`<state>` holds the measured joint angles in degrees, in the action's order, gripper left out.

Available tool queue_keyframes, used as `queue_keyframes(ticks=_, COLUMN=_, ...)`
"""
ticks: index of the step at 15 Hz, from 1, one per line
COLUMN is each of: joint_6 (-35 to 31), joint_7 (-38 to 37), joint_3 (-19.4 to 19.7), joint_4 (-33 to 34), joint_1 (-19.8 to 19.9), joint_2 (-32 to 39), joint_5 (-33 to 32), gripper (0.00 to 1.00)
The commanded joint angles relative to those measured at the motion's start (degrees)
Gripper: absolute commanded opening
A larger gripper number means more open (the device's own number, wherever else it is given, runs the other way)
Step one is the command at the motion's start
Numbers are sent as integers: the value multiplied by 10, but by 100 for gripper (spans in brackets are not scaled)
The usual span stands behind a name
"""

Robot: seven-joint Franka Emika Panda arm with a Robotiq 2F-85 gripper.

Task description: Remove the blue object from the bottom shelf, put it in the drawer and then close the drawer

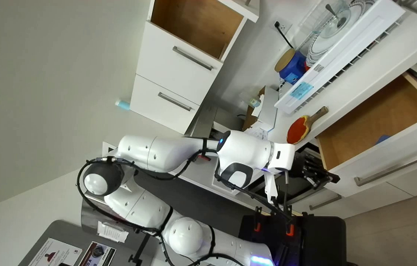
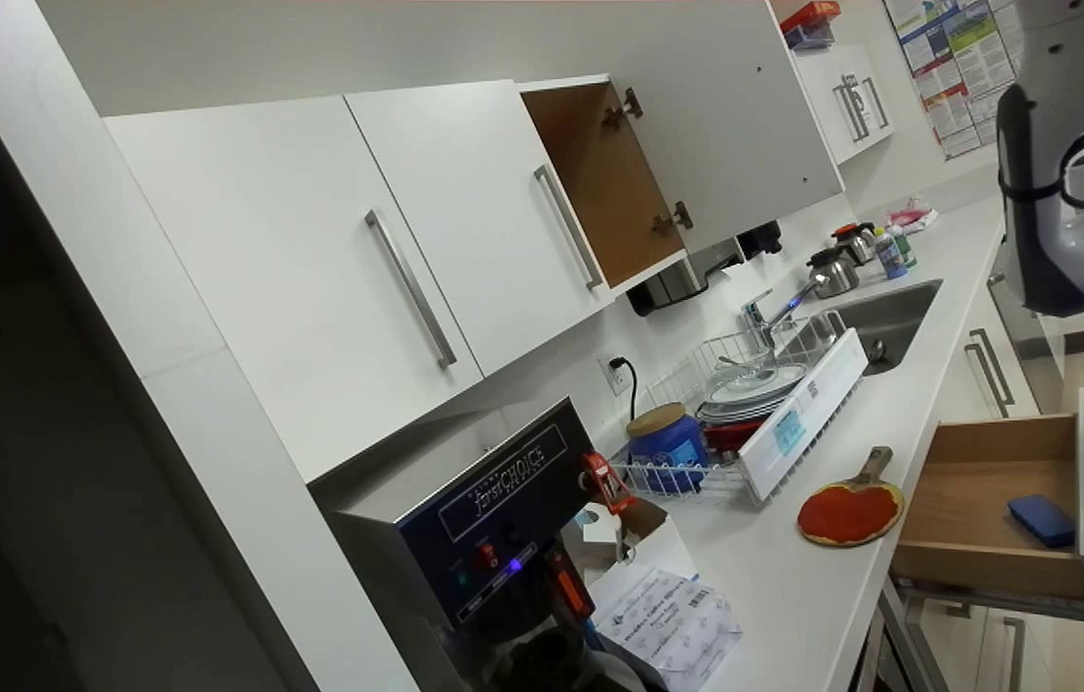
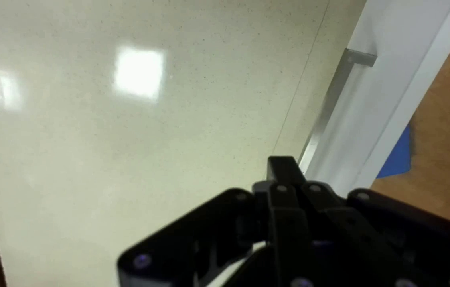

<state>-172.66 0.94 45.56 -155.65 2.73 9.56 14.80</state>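
Spotting, in an exterior view, only a corner of the blue object (image 1: 382,138) inside the open drawer (image 1: 363,127). In an exterior view, seeing the blue object (image 2: 1042,520) whole but the arm (image 2: 1080,264) cut off at right. In the wrist view, finding the claw (image 3: 289,175) clenched, hiding one end of the handle (image 3: 330,103).

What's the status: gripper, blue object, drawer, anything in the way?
Gripper shut, nothing seen in its grip. Blue object lying inside the drawer, which stands open. No obstacle to closing seen in these views.
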Motion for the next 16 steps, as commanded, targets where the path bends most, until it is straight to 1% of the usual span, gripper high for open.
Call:
queue_keyframes(ticks=1, joint_6=-2, joint_7=-11, joint_3=-71, joint_4=56, joint_1=64, joint_2=91, joint_5=85, gripper=0)
queue_keyframes(ticks=3, joint_6=-7, joint_7=-24, joint_3=-107, joint_4=96, joint_1=95, joint_2=151, joint_5=120, gripper=0)
queue_keyframes(ticks=4, joint_6=-5, joint_7=-41, joint_3=-94, joint_4=49, joint_1=98, joint_2=77, joint_5=42, gripper=1)
queue_keyframes(ticks=5, joint_6=-5, joint_7=-46, joint_3=-105, joint_4=65, joint_1=108, joint_2=101, joint_5=51, gripper=1)
queue_keyframes(ticks=7, joint_6=-6, joint_7=-55, joint_3=-112, joint_4=85, joint_1=112, joint_2=137, joint_5=58, gripper=1)
queue_keyframes(ticks=9, joint_6=-6, joint_7=-57, joint_3=-112, joint_4=92, joint_1=112, joint_2=149, joint_5=59, gripper=1)
queue_keyframes(ticks=10, joint_6=11, joint_7=-56, joint_3=-124, joint_4=101, joint_1=125, joint_2=143, joint_5=66, gripper=0)
queue_keyframes(ticks=11, joint_6=24, joint_7=-61, joint_3=-142, joint_4=114, joint_1=145, joint_2=142, joint_5=68, gripper=0)
queue_keyframes(ticks=12, joint_6=31, joint_7=-37, joint_3=-156, joint_4=125, joint_1=151, joint_2=149, joint_5=114, gripper=0)
queue_keyframes(ticks=14, joint_6=34, joint_7=-35, joint_3=-209, joint_4=144, joint_1=197, joint_2=155, joint_5=144, gripper=0)
queue_keyframes(ticks=16, joint_6=20, joint_7=-28, joint_3=-269, joint_4=162, joint_1=243, joint_2=164, joint_5=184, gripper=0)
